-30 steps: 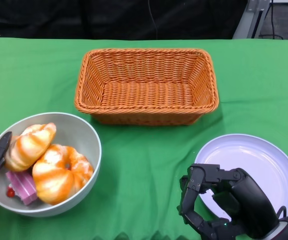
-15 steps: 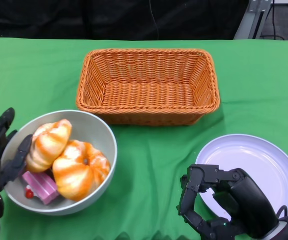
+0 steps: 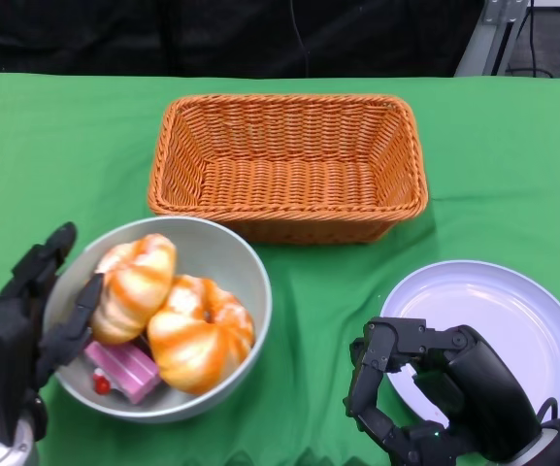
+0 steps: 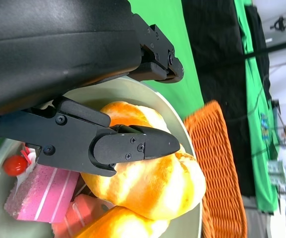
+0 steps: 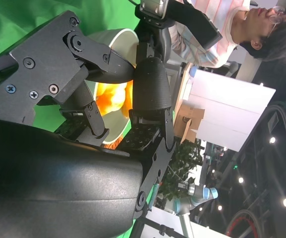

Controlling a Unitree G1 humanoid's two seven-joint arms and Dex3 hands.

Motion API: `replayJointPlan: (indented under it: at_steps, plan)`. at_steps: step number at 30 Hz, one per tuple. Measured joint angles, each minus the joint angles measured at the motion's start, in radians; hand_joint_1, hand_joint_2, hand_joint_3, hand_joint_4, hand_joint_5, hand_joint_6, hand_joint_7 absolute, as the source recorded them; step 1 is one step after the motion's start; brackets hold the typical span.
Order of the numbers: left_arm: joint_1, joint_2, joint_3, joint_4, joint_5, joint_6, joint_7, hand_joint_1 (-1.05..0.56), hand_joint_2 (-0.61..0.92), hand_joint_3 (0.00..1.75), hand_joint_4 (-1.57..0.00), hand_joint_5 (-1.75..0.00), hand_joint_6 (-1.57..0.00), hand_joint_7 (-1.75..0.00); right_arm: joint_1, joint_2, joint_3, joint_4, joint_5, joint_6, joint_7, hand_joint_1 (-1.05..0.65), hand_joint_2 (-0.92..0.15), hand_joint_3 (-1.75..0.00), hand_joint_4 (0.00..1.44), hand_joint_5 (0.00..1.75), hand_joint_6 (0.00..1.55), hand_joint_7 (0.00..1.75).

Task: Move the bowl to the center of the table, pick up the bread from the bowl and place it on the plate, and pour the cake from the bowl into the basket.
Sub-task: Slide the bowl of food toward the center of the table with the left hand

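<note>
The basket (image 3: 286,165) stood at the far side of the table (image 3: 512,165), with nothing in it, so the cake was not yet poured. The plate (image 3: 493,330) at the right was bare too; no bread was placed. The bowl (image 3: 226,262), left of center and near the basket, held two breads (image 3: 168,311) and a pink cake (image 3: 124,367). The left hand (image 3: 17,340) was hooked open over its rim, apparently moving it. The right hand (image 3: 425,388) hovered beside the plate, fingers curled, holding nothing.
</note>
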Motion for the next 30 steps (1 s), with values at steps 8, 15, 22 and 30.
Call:
replayJointPlan:
  at_steps: [8, 15, 22, 30]
  plan:
    - [0.055, -0.044, -0.046, -0.124, 0.016, 0.072, -0.001, -0.55, 0.92, 0.42, -0.25, -0.01, -0.28, -0.01, 0.000, 0.001, 0.000, 0.000, -0.005, 0.000, -0.001, -0.20, -0.39, -1.14, 0.91, 1.62, 0.84, 1.39]
    - [0.076, -0.074, -0.060, -0.164, 0.021, 0.092, 0.000, -0.55, 0.92, 0.42, -0.22, 0.00, -0.27, 0.00, 0.000, 0.001, 0.000, 0.000, -0.011, 0.000, -0.008, -0.21, -0.39, -1.14, 0.91, 1.62, 0.84, 1.40]
    - [0.078, -0.121, -0.083, -0.180, 0.027, 0.088, 0.008, -0.56, 0.92, 0.43, -0.19, 0.00, -0.25, 0.00, -0.002, 0.001, 0.001, 0.001, -0.015, -0.003, -0.009, -0.21, -0.40, -1.11, 0.92, 1.61, 0.84, 1.39]
    - [0.078, -0.150, -0.111, -0.164, 0.038, 0.026, 0.006, -0.57, 0.92, 0.45, -0.21, -0.01, -0.22, 0.00, -0.003, 0.002, 0.002, 0.002, -0.019, -0.012, -0.016, -0.20, -0.40, -1.13, 0.92, 1.61, 0.84, 1.38]
